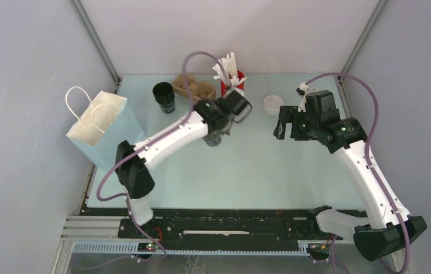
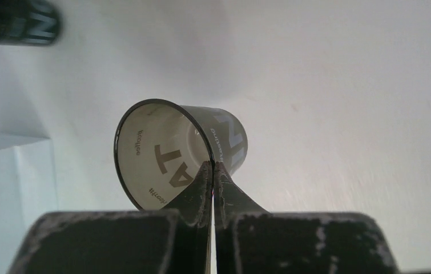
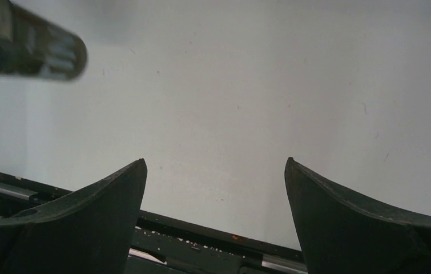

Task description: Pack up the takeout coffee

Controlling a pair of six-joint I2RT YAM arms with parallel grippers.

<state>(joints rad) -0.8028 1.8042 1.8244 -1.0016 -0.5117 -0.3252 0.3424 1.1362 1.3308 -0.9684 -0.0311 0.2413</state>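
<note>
From above, the left gripper (image 1: pixel 217 133) hangs over the middle of the desk (image 1: pixel 247 171) with a dark coffee cup (image 1: pixel 213 139) under it. A loose white lid (image 1: pixel 273 104) lies just beyond the right gripper (image 1: pixel 280 130), and the paper bag (image 1: pixel 101 128) stands far left. The left wrist view shows the fingers (image 2: pixel 198 188) pressed together on the lidless cup's rim wall, one inside and one outside. In the right wrist view the jaws are spread wide and hold nothing. So thin a pinch probably wants slow travel and an upright set-down near the lid.

Dark paper cup (image 2: pixel 176 149), open-mouthed, roughly upright, rim pinched.
</note>
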